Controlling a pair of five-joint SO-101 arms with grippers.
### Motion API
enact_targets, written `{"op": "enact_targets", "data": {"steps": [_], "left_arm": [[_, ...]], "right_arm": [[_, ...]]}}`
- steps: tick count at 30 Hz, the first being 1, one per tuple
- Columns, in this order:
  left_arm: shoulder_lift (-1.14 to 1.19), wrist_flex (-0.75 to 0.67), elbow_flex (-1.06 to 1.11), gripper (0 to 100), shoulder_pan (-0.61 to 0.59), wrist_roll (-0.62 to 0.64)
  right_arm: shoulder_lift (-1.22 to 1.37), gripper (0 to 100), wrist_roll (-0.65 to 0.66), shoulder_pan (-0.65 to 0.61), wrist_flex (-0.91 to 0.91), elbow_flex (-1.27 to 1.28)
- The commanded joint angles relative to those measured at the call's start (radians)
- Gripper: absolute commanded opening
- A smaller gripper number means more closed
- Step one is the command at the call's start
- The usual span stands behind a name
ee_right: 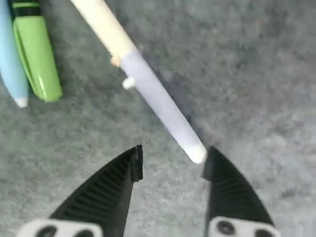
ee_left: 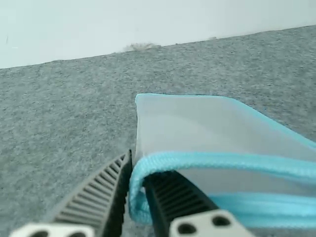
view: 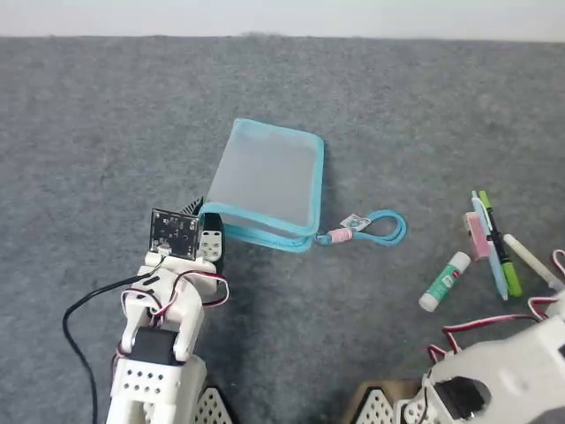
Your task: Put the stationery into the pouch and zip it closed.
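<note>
Pouch (view: 269, 181), translucent with blue trim, lies flat mid-tabletop (view: 106, 115). Left claw (ee_left: 137, 170) is clamped on the pouch's blue edge at its near corner. Right of the pouch, well apart: glue stick (view: 444, 281), blue pen (view: 488, 243), green highlighter (view: 503, 256), white pen (ee_right: 148, 89). Right claw (ee_right: 172, 157) is apart, the white pen's tip between its fingers.

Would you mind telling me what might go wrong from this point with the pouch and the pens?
1. The right gripper is open around only the tip of the white pen; closing there may flick it away.
2. The left gripper pinches just a corner of the pouch, which could slip free.
</note>
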Motion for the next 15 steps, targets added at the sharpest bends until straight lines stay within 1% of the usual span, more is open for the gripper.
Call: {"op": "enact_targets", "data": {"steps": [1, 5, 11, 15], "left_arm": [[-0.012, 0.003, -0.013, 1, -0.002, 0.012], [-0.012, 0.003, -0.013, 1, -0.002, 0.012], [-0.012, 0.003, -0.012, 1, -0.002, 0.012], [-0.017, 0.003, -0.001, 1, -0.002, 0.012]], "right_arm": [[-0.119, 13.8, 0.092, 0.002, -0.016, 0.011], [-0.113, 13.8, 0.198, -0.065, -0.033, 0.014], [-0.01, 13.8, 0.232, -0.108, -0.17, 0.011], [0.064, 13.8, 0.259, -0.11, -0.179, 0.011]]}}
